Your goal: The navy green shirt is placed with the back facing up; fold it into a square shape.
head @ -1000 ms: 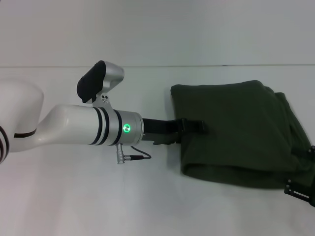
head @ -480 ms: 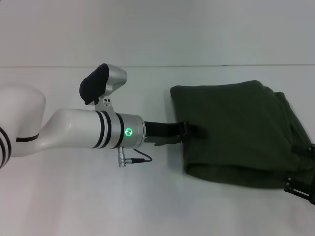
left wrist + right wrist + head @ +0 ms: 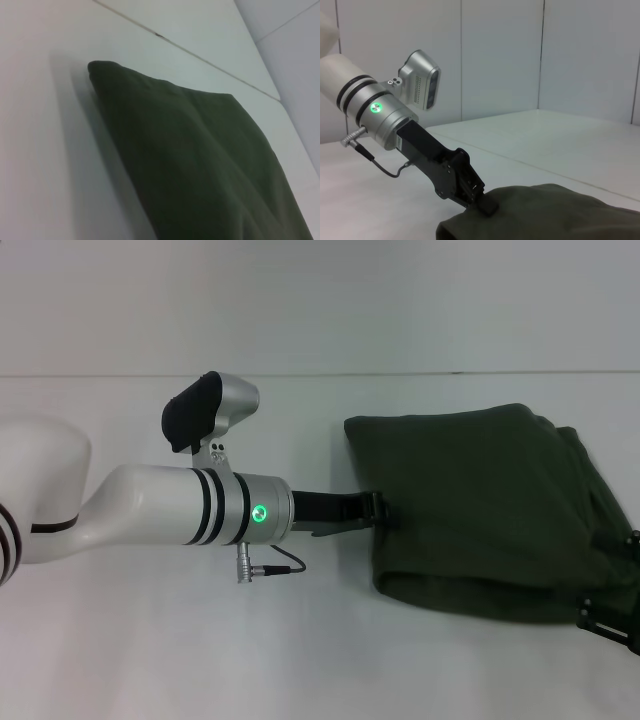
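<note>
**Left pincer at the fold's edge**

Our dark olive-green cotton shirt (image 3: pixel 480 505) lies folded into a thick bundle on the right half of the white worktop (image 3: pixel 150 640). Our left pincer (image 3: pixel 378 510) reaches its left edge, fingers tucked against the cloth; from the right wrist view they seem clamped on a fold (we judge, not certain). The right pincer (image 3: pixel 610 625) sits at the bundle's near right corner; it is open. If the grip holds only one layer, pulling may drag the stack askew.
</note>
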